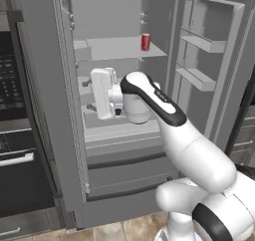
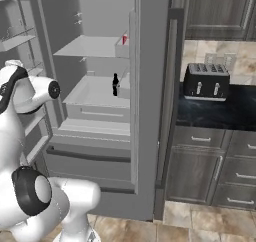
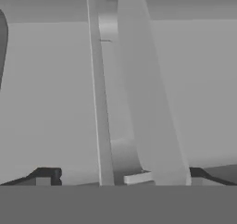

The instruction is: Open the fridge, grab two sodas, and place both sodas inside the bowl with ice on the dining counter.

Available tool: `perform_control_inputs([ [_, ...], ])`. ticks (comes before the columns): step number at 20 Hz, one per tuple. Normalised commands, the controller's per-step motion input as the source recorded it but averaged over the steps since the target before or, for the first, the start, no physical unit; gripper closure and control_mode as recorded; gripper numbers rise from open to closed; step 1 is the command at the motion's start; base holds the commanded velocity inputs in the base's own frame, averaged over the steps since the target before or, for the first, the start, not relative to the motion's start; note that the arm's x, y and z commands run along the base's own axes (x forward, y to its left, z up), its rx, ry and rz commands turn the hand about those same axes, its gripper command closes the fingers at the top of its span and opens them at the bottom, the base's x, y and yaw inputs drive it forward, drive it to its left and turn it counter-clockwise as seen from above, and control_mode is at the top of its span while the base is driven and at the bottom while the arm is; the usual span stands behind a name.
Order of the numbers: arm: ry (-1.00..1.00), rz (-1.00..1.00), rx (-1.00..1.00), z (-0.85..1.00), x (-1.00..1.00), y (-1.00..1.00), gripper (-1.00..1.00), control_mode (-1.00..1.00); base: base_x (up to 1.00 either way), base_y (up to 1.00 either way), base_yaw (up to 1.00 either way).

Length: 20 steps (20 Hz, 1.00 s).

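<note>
Tall grey fridge open. Small red can on upper white shelf, dark slim-necked bottle one shelf down. Gripper inside fridge at mid-shelf lvl, jaws wide apart, holding nothing.

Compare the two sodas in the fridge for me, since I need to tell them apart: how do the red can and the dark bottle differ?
The red can is squat and bright red with white lettering; the dark bottle is black, with a slim neck. The red can stands on the upper shelf, while the dark bottle stands on the shelf below. Both are upright, small and inside the open fridge, and nothing grips either.
</note>
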Motion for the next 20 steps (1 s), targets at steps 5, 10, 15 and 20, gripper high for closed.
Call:
perform_control_inputs([
  [5,-0.11,0.00,-0.20,0.15,-0.37,0.08,-1.00,-1.00,0.00,0.00,0.00],
  [10,-0.22,-0.01,-0.24,0.29,-0.74,-0.25,-1.00,-1.00,0.00,0.00,0.00],
  [15,-0.17,-0.04,-0.23,0.09,-0.80,-0.50,-1.00,-1.00,0.00,0.00,0.00],
  [20,-0.13,-0.06,-0.24,0.00,-0.70,-0.74,-1.00,-1.00,0.00,0.00,0.00],
])
